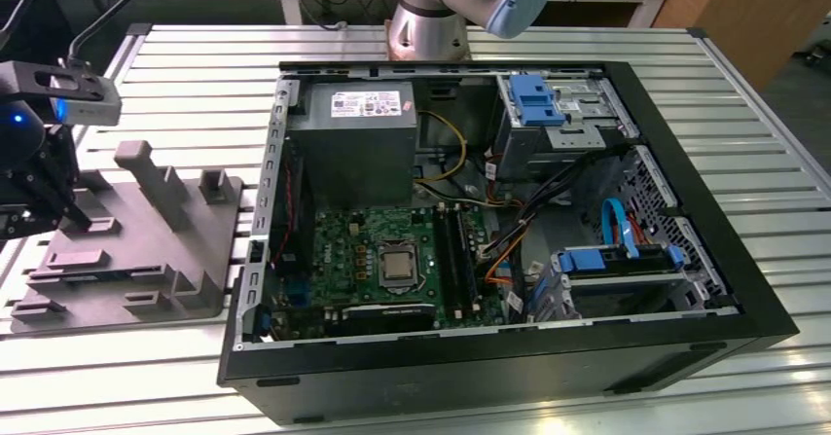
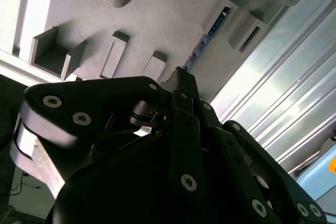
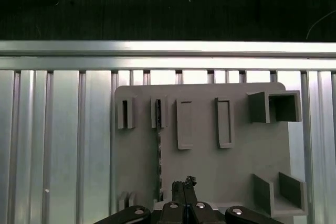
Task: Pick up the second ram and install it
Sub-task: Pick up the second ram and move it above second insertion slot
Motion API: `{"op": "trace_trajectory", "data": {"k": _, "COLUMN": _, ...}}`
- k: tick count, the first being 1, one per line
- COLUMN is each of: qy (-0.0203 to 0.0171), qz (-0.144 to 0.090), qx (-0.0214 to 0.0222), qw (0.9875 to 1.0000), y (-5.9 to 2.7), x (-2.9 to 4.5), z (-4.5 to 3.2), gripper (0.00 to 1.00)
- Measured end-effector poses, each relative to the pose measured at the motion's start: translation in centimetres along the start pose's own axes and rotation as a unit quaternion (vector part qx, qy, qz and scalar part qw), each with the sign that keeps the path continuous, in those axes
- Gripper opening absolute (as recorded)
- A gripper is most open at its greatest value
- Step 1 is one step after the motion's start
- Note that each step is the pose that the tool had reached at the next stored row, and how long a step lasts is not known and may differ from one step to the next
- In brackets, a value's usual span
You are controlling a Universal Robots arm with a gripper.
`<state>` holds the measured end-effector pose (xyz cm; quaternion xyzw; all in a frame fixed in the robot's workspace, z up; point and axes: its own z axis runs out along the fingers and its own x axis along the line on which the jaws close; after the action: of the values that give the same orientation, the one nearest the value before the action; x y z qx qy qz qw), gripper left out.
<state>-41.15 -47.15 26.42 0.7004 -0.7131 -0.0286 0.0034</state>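
Gripper (image 3: pixel 184 184) over grey slotted block (image 3: pixel 220 166) in first wrist view; jaws closed together, gripping nothing. Second ram (image 3: pixel 158 150) stands on edge between block's slotted posts, near jaws, not touched. Exterior view: block lower left on slatted worktop (image 1: pixel 195 65), open computer case (image 1: pixel 520 367) centre-right.

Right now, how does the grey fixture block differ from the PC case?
The grey fixture block has upright slotted posts; the PC case is black and far larger. The block is a solid piece; the case lies open, motherboard exposed. The gripper is over the block, not the case. Both rest on the slatted metal table.
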Motion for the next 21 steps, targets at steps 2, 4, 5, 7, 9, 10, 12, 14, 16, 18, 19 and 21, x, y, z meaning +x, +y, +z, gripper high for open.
{"op": "trace_trajectory", "data": {"k": 2, "qy": 0.0, "qz": 0.0, "qx": 0.0, "qw": 1.0, "y": -0.01, "x": 0.16, "z": 0.15, "gripper": 0.1}}
{"op": "trace_trajectory", "data": {"k": 4, "qy": -0.0001, "qz": 0.001, "qx": 0.0001, "qw": 1.0, "y": -0.02, "x": 0.3, "z": 0.35, "gripper": 0.1}}
{"op": "trace_trajectory", "data": {"k": 5, "qy": 0.0, "qz": 0.001, "qx": 0.0, "qw": 1.0, "y": -0.03, "x": 0.37, "z": 0.44, "gripper": 0.1}}
{"op": "trace_trajectory", "data": {"k": 7, "qy": -0.0001, "qz": 0.001, "qx": 0.0001, "qw": 1.0, "y": -0.04, "x": 0.5, "z": 0.64, "gripper": 0.1}}
{"op": "trace_trajectory", "data": {"k": 9, "qy": -0.0001, "qz": 0.002, "qx": 0.0, "qw": 1.0, "y": -0.03, "x": 0.54, "z": 0.76, "gripper": 0.1}}
{"op": "trace_trajectory", "data": {"k": 10, "qy": 0.0, "qz": 0.002, "qx": 0.0, "qw": 1.0, "y": -0.04, "x": 0.56, "z": 0.79, "gripper": 0.1}}
{"op": "trace_trajectory", "data": {"k": 12, "qy": 0.0, "qz": 0.002, "qx": 0.0, "qw": 1.0, "y": -0.05, "x": 0.57, "z": 0.85, "gripper": 0.1}}
{"op": "trace_trajectory", "data": {"k": 14, "qy": -0.0001, "qz": 0.002, "qx": 0.0001, "qw": 1.0, "y": -0.05, "x": 0.57, "z": 0.93, "gripper": 0.1}}
{"op": "trace_trajectory", "data": {"k": 16, "qy": -0.0002, "qz": 0.003, "qx": 0.0001, "qw": 1.0, "y": -0.06, "x": 0.59, "z": 1.07, "gripper": 0.1}}
{"op": "trace_trajectory", "data": {"k": 18, "qy": -0.0001, "qz": 0.003, "qx": 0.0, "qw": 1.0, "y": -0.07, "x": 0.65, "z": 1.2, "gripper": 0.1}}
{"op": "trace_trajectory", "data": {"k": 19, "qy": -0.0001, "qz": 0.003, "qx": 0.0001, "qw": 1.0, "y": -0.07, "x": 0.69, "z": 1.27, "gripper": 0.1}}
{"op": "trace_trajectory", "data": {"k": 21, "qy": -0.0002, "qz": 0.004, "qx": 0.0002, "qw": 1.0, "y": -0.07, "x": 0.7, "z": 1.4, "gripper": 0.1}}
